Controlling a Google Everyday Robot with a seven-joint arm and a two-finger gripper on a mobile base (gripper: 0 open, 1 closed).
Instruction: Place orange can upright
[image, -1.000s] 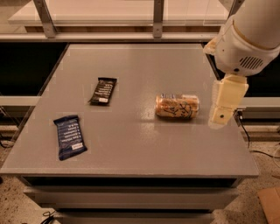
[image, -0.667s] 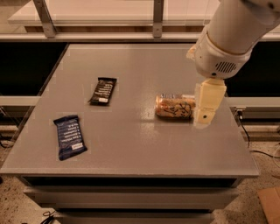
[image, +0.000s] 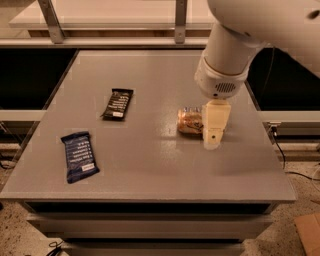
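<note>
Nearest the camera is the front edge of a grey, flat-topped bench (image: 150, 172), with grey drawer-like fronts beneath it. On its near left part lies a dark blue rectangular snack wrapper with white print (image: 80, 156), flat and turned slightly askew.

Further in and right of centre, the cream-coloured plastic gripper (image: 212, 142) hangs down from the thick white robot arm (image: 225, 65), its tip low over the bench top. From this side it shows as one pale block, so I cannot tell whether it is spread, pressed together or pinching anything.

Just behind it and to its left, the pale orange-tan aluminium drink can with dark lettering (image: 190, 121) lies on its side on the bench, its long axis running left to right. The gripper covers the can's right end in this view, and whether the two touch cannot be judged.

Well to the left of the can and a little farther back, a black rectangular snack bar wrapper with pale print (image: 118, 103) lies flat. Beyond the bench's far edge is a pale shelf surface with grey metal uprights (image: 181, 20).
</note>
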